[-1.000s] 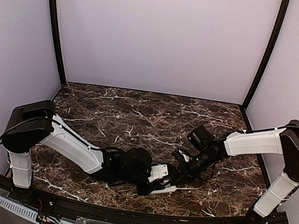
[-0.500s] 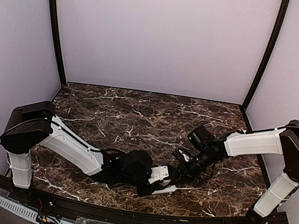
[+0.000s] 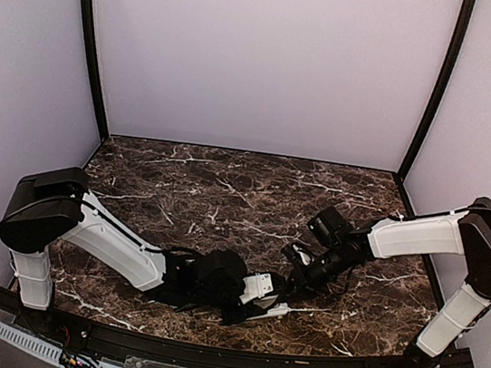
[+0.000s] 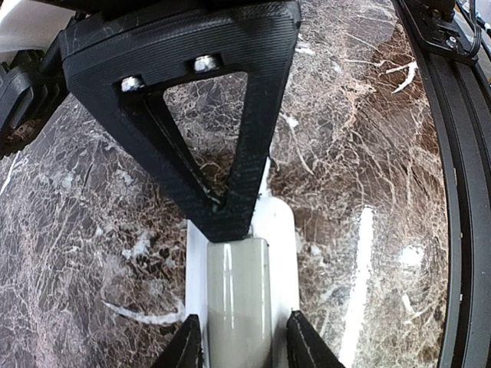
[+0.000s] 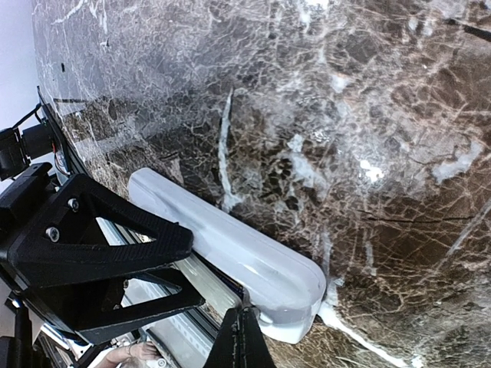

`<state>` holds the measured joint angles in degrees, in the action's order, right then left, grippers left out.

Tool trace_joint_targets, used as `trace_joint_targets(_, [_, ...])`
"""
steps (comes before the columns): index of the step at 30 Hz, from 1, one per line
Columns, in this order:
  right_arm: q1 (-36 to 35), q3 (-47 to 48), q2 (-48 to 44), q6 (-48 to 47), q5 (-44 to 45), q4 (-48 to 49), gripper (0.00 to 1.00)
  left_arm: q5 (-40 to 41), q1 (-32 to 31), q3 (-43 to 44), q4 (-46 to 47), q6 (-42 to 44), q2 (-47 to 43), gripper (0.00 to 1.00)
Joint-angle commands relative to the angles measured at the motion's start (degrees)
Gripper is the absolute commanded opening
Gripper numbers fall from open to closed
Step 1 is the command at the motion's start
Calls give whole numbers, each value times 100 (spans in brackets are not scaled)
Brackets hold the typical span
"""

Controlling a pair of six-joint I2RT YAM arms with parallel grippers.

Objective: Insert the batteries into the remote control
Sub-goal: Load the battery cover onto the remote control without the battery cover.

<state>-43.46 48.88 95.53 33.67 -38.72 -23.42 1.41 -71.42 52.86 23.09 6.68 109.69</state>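
The white remote control (image 4: 278, 230) lies near the table's front edge (image 3: 271, 313), back side up. A flat grey cover piece (image 4: 238, 299) sits along its back. My left gripper (image 4: 244, 343) is partly open around the remote, one finger on each long side. My right gripper (image 5: 242, 330) is shut, its tips at the cover's end by the remote's rounded end (image 5: 284, 287). In the left wrist view a right finger (image 4: 230, 153) stands over the remote's far end. In the top view the left gripper (image 3: 263, 304) and the right gripper (image 3: 290, 286) meet at the remote. The batteries are hidden.
The dark marble table (image 3: 226, 190) is ringed by a black rail at the front (image 4: 453, 192) and pale walls behind and at the sides. Both arms stretch low across the front half, the left arm (image 3: 118, 244) from the left and the right arm (image 3: 403, 234) from the right.
Both arms have hardly moved. The remote stays where it was.
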Motion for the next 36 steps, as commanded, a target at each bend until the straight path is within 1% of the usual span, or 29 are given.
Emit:
trace_joint_targets(1, [-277,-5,92,-38,-86,265,0,168,30,-268,-1026,-55,114,37])
trace_joint_targets(5, [-297,-43,60,-2,-65,296,0,158,31,-286,-1038,-95,70,38])
trace_joint_targets(12, [-440,-367,0,357,-83,846,0,190,31,-299,-997,-117,131,39])
trace_joint_targets(21, [-620,-580,46,652,29,1298,0,189,31,-325,-880,-146,286,40])
trace_joint_targets(24, [-653,-628,44,664,83,1267,0,158,31,-348,-815,-203,346,45])
trace_joint_targets(26, [-655,-651,-13,663,159,1218,0,139,39,-369,-767,-245,376,46])
trace_joint_targets(30, [-655,-620,-103,608,375,1025,0,135,40,-364,-745,-292,437,42])
trace_joint_targets(33, [-663,-548,-153,520,644,780,3,119,40,-360,-779,-294,417,42])
trace_joint_targets(36, [-664,-427,-265,420,911,469,4,57,40,-316,-879,-255,215,42])
